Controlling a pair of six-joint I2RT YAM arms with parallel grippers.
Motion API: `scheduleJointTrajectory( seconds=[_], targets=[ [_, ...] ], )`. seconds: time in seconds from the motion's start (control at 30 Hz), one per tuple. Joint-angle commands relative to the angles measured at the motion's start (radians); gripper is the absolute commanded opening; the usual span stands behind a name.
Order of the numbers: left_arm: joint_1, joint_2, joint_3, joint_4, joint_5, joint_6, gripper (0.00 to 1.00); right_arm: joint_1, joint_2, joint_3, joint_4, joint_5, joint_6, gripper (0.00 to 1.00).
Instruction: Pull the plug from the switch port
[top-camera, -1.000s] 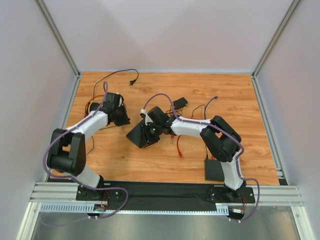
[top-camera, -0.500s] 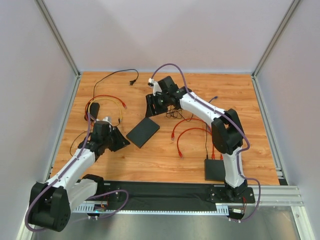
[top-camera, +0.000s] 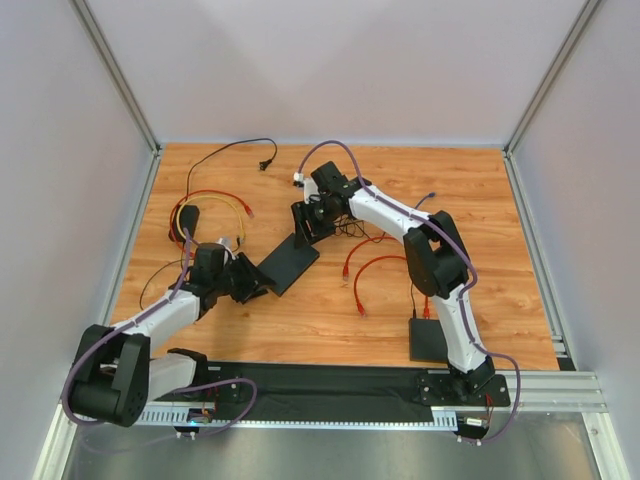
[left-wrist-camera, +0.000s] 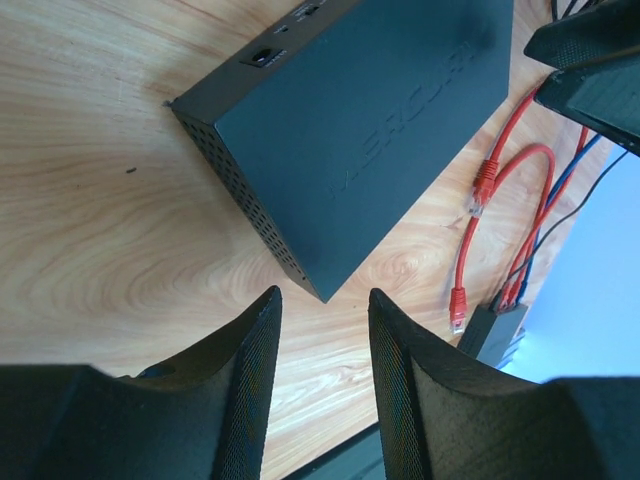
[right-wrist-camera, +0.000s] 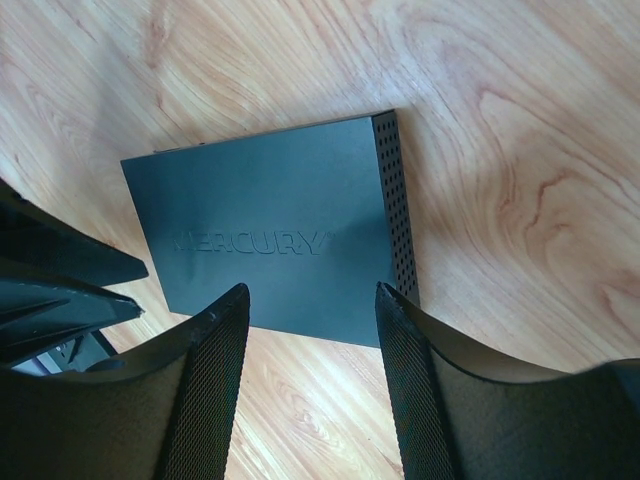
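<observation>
The flat black Mercury switch (top-camera: 288, 263) lies on the wooden table; it also shows in the left wrist view (left-wrist-camera: 370, 120) and the right wrist view (right-wrist-camera: 270, 235). An empty port (left-wrist-camera: 265, 55) shows on its side; I see no plug in it. My left gripper (top-camera: 257, 283) (left-wrist-camera: 322, 295) is open and empty, just short of the switch's near corner. My right gripper (top-camera: 304, 228) (right-wrist-camera: 312, 290) is open and empty, low over the switch's far edge. A second small black box (top-camera: 430, 340) (left-wrist-camera: 493, 325) has red cables plugged into it.
Loose red cables (top-camera: 365, 268) with free plugs (left-wrist-camera: 481, 188) lie right of the switch, with a blue cable (top-camera: 425, 200) behind. A black power cord (top-camera: 240, 150), red and yellow wires (top-camera: 215, 198) and a small black object (top-camera: 188, 220) lie at the far left.
My left arm pulled back from the far left, then moved right to the switch's near corner. My right arm left the switch, swung to the back, then came down to its far edge.
</observation>
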Motion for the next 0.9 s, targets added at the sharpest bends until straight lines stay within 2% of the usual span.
scheduleJointTrajectory(
  seconds=[0.0, 0.5, 0.7, 0.87],
  targets=[
    [0.002, 0.047, -0.009, 0.108, 0.034, -0.047, 0.48, -0.007, -0.006, -0.010, 0.018, -0.010, -0.025, 0.55],
    [0.006, 0.217, -0.010, 0.217, 0.026, -0.102, 0.46, -0.042, 0.078, 0.022, -0.005, -0.023, -0.033, 0.53],
    [0.036, 0.222, 0.021, 0.165, 0.000, -0.067, 0.44, -0.044, 0.064, -0.064, 0.062, -0.057, 0.016, 0.47],
    [0.087, 0.256, 0.112, 0.061, -0.015, 0.037, 0.41, -0.042, -0.002, -0.199, 0.183, -0.103, 0.125, 0.39]
  ],
)
